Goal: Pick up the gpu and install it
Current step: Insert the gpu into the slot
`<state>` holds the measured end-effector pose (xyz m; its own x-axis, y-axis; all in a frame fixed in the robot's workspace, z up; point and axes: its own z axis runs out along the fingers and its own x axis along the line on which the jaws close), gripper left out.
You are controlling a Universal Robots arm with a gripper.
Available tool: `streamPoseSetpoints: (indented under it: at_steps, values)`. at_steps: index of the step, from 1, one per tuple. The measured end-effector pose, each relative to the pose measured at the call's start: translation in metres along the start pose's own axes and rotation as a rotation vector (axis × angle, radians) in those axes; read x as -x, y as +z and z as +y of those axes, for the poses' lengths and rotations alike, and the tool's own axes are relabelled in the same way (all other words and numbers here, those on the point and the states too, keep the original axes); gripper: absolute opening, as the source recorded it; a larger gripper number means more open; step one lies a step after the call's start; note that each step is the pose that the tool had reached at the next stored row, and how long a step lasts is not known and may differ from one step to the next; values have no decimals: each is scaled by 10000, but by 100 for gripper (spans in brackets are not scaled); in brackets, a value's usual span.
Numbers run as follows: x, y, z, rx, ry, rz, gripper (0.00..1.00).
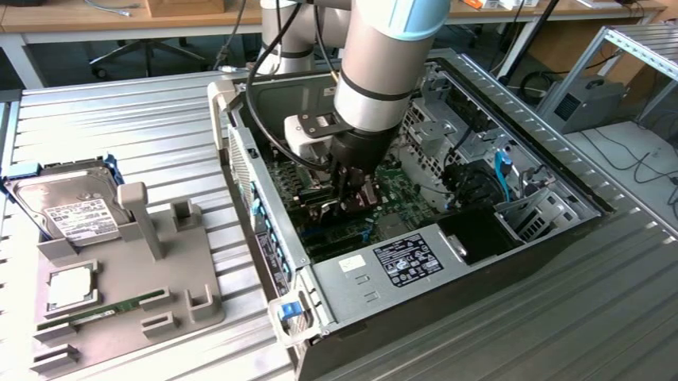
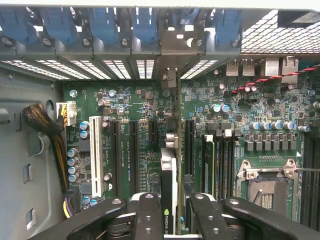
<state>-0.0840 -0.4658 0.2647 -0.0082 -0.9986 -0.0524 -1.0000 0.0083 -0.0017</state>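
While the claw (image 2: 175, 197) straddled the thin, black, green-logoed gpu (image 2: 168, 170) edge-on inside the open grey computer case (image 1: 477, 309), whether it pinched could not be told.

A green motherboard (image 2: 140, 107) dotted with silver-topped capacitors (image 2: 277, 126) is shown beneath a row of blue latches (image 2: 102, 25), one white slot (image 2: 96, 155) set among black ones, the gpu (image 2: 169, 175) black with a silvery edge, above the black gripper (image 2: 172, 207).
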Motion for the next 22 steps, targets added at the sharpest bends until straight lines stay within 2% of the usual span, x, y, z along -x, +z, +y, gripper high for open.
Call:
streamPoseSetpoints:
  at_steps: [18, 22]
  values:
    - [-2, 46, 1, -3, 45, -14, 27]
    - [-2, 44, 16, -23, 45, -14, 27]
